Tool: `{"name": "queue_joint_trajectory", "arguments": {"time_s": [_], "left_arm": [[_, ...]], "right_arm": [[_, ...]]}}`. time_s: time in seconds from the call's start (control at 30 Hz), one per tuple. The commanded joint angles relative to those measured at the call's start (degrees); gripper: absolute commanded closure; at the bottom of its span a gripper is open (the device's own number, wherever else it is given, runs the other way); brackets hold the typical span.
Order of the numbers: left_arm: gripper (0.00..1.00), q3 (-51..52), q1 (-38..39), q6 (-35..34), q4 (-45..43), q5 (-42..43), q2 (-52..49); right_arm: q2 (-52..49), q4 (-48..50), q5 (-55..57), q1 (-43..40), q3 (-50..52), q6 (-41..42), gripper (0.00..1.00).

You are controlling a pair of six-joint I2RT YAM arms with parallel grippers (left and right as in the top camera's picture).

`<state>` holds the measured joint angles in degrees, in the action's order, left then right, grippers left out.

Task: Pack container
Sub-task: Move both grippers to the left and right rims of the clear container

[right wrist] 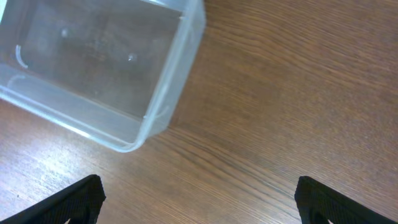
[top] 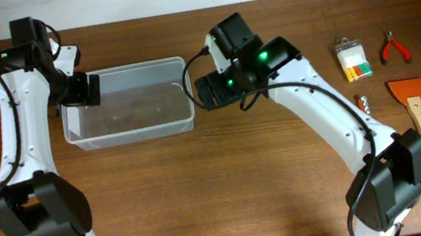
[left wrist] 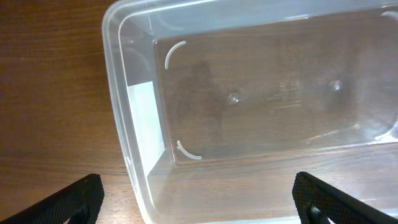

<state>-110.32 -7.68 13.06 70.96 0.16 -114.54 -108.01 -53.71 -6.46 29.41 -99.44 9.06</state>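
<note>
Only overhead shows pliers (top: 394, 49) (prob.), away from container (top: 135, 133).

- My left gripper (top: 86, 89) is turned inward toward my right side, jaws spread wide.
- My right gripper (top: 201, 92) faces it, jaws equally wide.

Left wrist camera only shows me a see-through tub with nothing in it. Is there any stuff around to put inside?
Observer: Yes. Red-handled pliers lie at the far right of the table, well away from the container.
Operator: Is the other arm holding something already?
Observer: No. The right gripper is open and empty, beside the container's right end.
</note>
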Motion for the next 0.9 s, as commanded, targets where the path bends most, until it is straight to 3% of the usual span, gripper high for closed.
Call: {"name": "queue_joint_trajectory", "arguments": {"time_s": [0.0,0.4,0.87], "left_arm": [[0.01,-0.2,-0.3,-0.1,0.0,-0.7,0.2],[0.01,-0.2,-3.2,-0.1,-1.0,-0.4,0.2],[0.01,-0.2,-4.4,-0.1,-0.9,-0.6,-0.1]], "right_arm": [[-1.4,0.0,4.3,2.1,-1.1,0.0,0.01],[-3.7,-0.1,1.1,2.9,-1.1,-0.1,0.01],[-6.9,3.8,0.5,3.4,-1.1,-6.3,0.01]]}}
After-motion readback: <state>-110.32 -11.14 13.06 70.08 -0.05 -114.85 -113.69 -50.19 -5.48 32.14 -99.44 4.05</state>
